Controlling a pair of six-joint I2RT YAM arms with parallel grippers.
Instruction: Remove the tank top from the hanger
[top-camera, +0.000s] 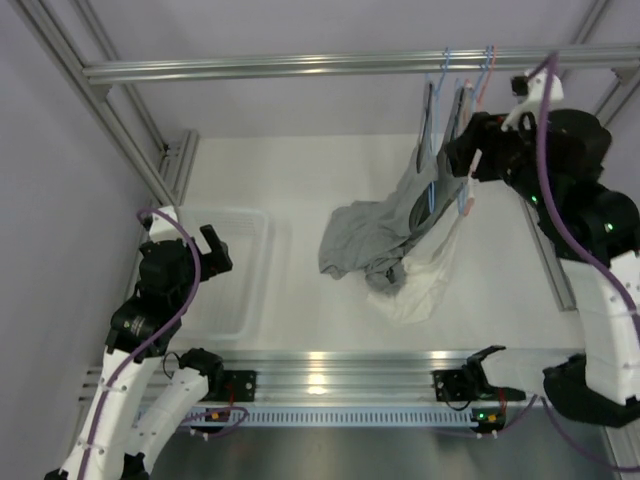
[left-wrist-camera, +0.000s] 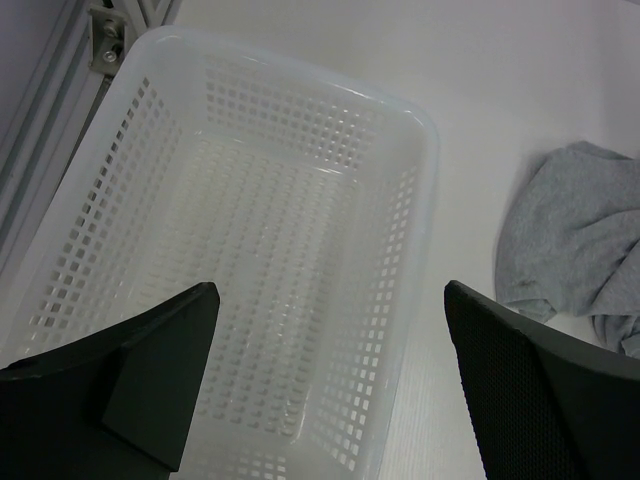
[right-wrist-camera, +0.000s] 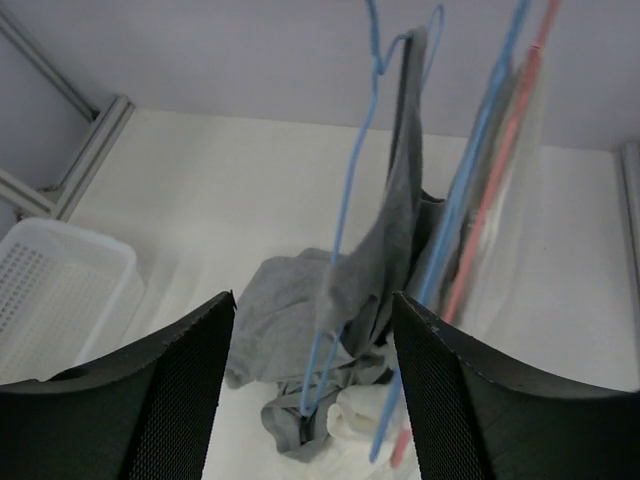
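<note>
There are two arms, and each one has one pincer. The left pincer (left-wrist-camera: 330, 295) hangs right over the white basket (left-wrist-camera: 400, 230). Its two fingers are spread wide and hold nothing. There is one basket, and nothing lies in it.

To the right of the basket, one grey tank top (top-camera: 355, 240) lies partly in a heap on the white bench (top-camera: 290, 170). One end of it goes up to a hanger. Just past it, still farther right of the basket, is one white cloth (top-camera: 430, 275). Its low end rests on the bench, touching the grey heap.

Farther back than the basket and up high, there is one long metal rail (top-camera: 300, 67). Three hangers hang from it: a first blue hanger (right-wrist-camera: 347, 200), a second blue hanger (right-wrist-camera: 458, 200) and a pink hanger (right-wrist-camera: 487, 200). The grey tank top's strap is looped on the first blue hanger. I cannot tell which hanger holds the white cloth.

The right pincer (top-camera: 462, 150) is up by the three hangers, far to the right of the basket. Its two fingers are apart and grip nothing.
</note>
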